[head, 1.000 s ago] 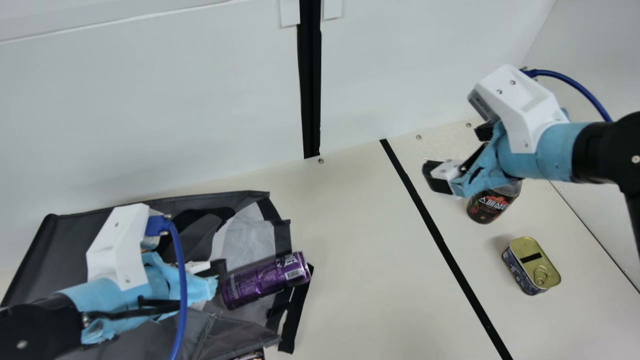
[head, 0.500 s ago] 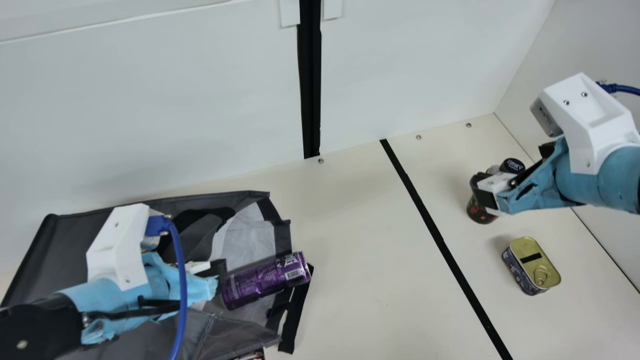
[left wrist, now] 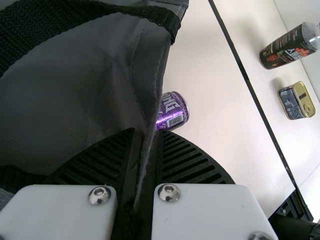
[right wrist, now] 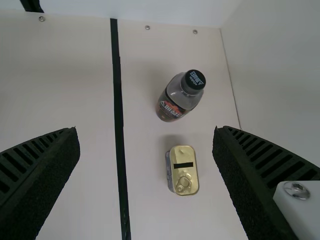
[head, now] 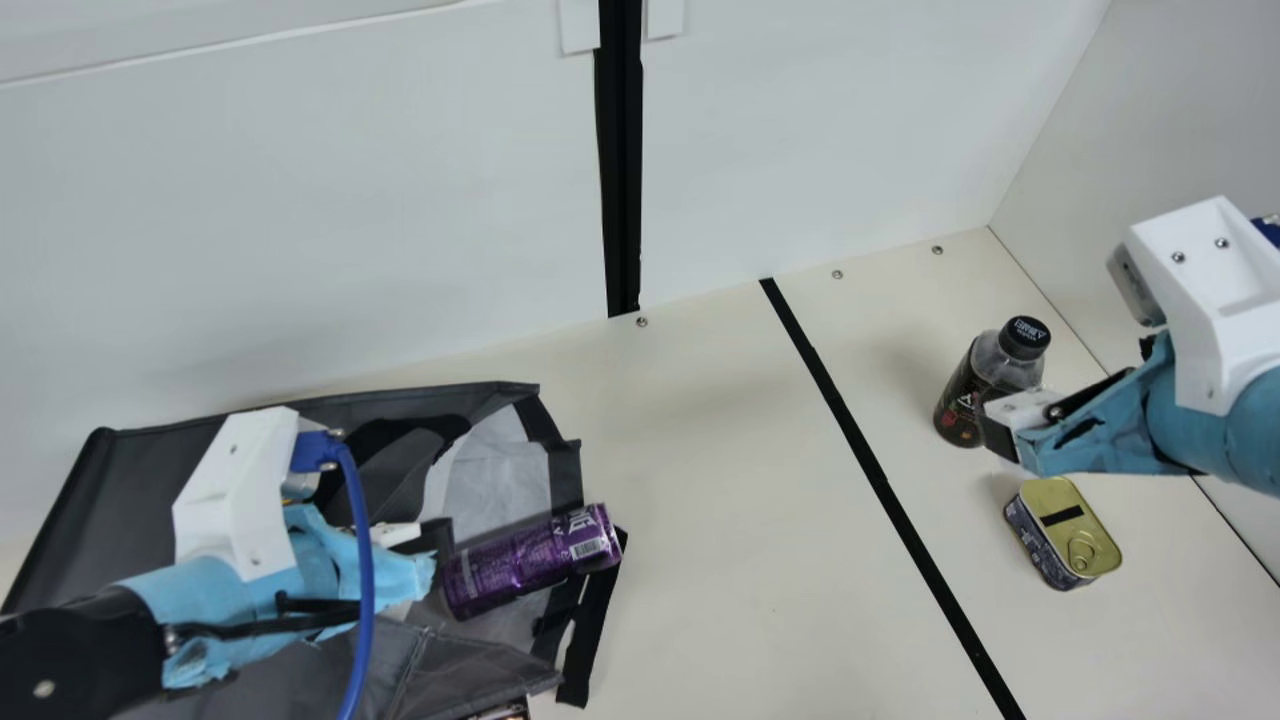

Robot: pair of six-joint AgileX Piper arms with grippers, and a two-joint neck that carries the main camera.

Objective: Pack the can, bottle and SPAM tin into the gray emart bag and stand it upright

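Left gripper [head: 436,538] pinches creased gray bag [head: 150,480], lower left, bottom cropped; right gripper [head: 1070,390], far right, wide, partly hides clear-shouldered bottle [head: 1004,364].

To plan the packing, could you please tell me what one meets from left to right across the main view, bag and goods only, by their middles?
Gray fabric bag, shiny purple can, dark black-capped bottle, gold-topped metal tin.
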